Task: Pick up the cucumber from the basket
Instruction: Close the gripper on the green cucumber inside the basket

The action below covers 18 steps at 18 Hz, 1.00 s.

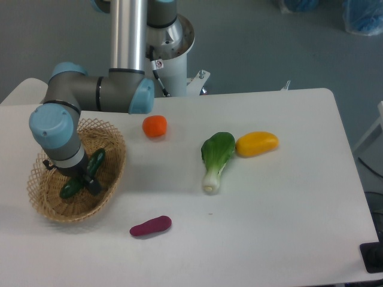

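Nearest item: a purple oblong vegetable (151, 226) lies on the white table (281, 209) at lower centre of the frame, well apart from the work.
Basket: you see the oval woven wicker basket (111, 182), light tan, at the lower left of the frame, tilted slightly up on its left side.
Cucumber: the slim dark green cucumber (96, 160) lies inside the basket, its long axis running diagonally from lower left to upper right; its middle is hidden by the tool.
Gripper: the black two-finger gripper (88, 181) is down inside the basket, directly over the cucumber's middle. Its fingers appear to straddle the cucumber across its long axis; they are open and have not closed on it.
Key relation: the cucumber lies right under the hand, not off to a side, so by my judgement the next move calls for closing and a straight lift clear of the rim.
Middle ground: a pale-stemmed leafy green bok choy (216, 156) and a yellow oblong fruit (257, 143) sit at centre right, just beside each other.
Farther: a small orange round fruit (155, 126) sits upper centre.
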Available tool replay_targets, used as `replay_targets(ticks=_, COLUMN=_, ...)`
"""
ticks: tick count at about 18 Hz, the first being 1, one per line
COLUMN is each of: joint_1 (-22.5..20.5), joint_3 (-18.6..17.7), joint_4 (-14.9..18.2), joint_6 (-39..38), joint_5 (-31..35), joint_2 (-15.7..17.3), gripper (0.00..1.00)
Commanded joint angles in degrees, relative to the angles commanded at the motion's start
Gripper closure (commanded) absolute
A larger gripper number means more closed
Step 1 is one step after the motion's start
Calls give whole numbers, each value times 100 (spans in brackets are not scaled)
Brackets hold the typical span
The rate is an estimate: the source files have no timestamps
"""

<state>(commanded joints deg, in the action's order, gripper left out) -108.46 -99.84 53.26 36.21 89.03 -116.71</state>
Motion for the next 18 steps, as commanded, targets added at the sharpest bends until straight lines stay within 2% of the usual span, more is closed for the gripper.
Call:
replay_targets(ticks=3, joint_1=27, joint_3=0, joint_4=-26, joint_6=-140, joint_5=0, joint_2=-70, gripper=0)
replay_targets(ticks=6, joint_1=62, joint_3=18, joint_4=-35, joint_6=-264, joint_5=0, joint_2=-80, gripper=11)
replay_targets(ticks=10, joint_1=62, joint_3=61, joint_4=-9, joint_6=-334, joint_5=0, joint_2=-71, gripper=59)
replay_targets(ticks=11, joint_1=62, joint_3=70, joint_4=-9, joint_6=-326, joint_5=0, joint_2=-71, gripper=69)
replay_targets(ticks=13, joint_1=62, joint_3=114, joint_4=17, joint_6=-334, joint_5=0, joint_2=-36, gripper=81)
replay_targets(ticks=18, joint_1=44, joint_3=307, joint_4=166, joint_6=-317, joint_5=-9, joint_2=52, gripper=84)
